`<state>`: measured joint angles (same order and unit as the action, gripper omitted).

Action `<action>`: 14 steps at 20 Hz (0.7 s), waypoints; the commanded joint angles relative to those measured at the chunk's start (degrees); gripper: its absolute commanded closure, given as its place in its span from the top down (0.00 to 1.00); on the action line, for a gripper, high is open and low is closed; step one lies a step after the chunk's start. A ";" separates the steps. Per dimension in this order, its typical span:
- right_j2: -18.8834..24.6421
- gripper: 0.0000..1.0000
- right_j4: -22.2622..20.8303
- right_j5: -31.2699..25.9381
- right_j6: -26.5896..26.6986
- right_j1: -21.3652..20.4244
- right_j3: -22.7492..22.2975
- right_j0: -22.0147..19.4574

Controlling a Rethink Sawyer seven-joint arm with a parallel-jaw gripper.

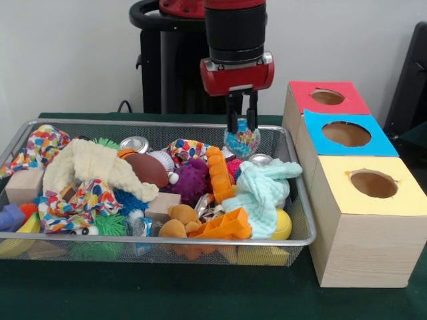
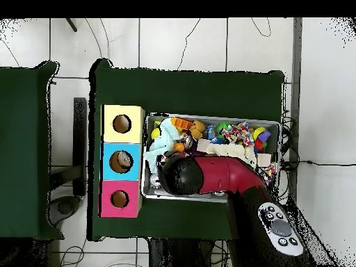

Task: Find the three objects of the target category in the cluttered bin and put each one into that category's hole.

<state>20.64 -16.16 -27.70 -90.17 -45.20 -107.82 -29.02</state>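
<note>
The wire mesh bin (image 1: 167, 239) is full of toys and cloths; it also shows in the overhead view (image 2: 279, 139). My gripper (image 1: 241, 125) hangs over the bin's far right corner, shut on a round blue ball speckled (image 1: 241, 142) with many colours, held just above the clutter. A glinting see-through piece (image 1: 139, 225) seems to lie near the front rim. The blue-topped box's hole (image 1: 345, 133) is to the right of the bin; it also shows in the overhead view (image 2: 121, 161). In the overhead view the arm (image 2: 208, 175) hides the gripper.
The red-topped box (image 1: 327, 97) and the yellow-topped box (image 1: 373, 183) flank the blue one. In the bin lie metal tins (image 1: 135, 143), a brown football (image 1: 147, 169), a purple spiky ball (image 1: 190, 180), a mint cloth (image 1: 263, 190) and an orange toy (image 1: 223, 227).
</note>
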 commanded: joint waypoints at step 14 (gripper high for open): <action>2.05 1.00 0.16 -16.23 -0.10 3.18 0.99 2.04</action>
<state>20.66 -16.04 -39.19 -90.17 -43.51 -108.03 -26.79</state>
